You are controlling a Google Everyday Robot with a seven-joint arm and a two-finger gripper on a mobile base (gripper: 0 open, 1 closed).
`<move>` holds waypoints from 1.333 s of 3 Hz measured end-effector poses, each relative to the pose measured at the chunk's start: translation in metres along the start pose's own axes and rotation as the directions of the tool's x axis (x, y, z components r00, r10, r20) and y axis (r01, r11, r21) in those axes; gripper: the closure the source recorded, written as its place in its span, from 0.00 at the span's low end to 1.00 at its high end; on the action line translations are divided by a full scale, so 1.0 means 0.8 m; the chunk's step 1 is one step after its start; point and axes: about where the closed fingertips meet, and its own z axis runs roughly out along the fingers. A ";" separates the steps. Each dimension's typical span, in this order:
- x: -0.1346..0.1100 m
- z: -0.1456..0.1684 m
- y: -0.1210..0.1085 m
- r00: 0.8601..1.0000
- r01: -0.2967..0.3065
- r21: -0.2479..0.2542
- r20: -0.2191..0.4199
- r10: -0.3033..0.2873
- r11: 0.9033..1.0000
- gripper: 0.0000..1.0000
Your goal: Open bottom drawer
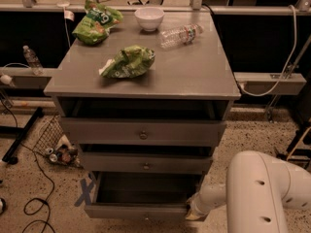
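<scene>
Speckled floor point(252, 135), jaws beside open bottom drawer point(136, 211)

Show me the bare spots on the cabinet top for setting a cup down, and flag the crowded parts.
Largest bare patch: the cabinet top's right front, bordered by the plastic bottle, the centre green bag and the front edge. Crowded: the back, with rear green bag and white bowl. The gripper sits by the bottom drawer's right front corner.
</scene>
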 end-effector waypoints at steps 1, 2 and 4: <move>0.000 -0.002 0.000 1.000 0.000 0.000 0.000 0.000 1.000 1.00; 0.004 -0.005 0.008 1.000 -0.020 0.001 -0.004 0.020 1.000 1.00; 0.006 -0.006 0.013 1.000 -0.031 0.004 -0.005 0.031 1.000 1.00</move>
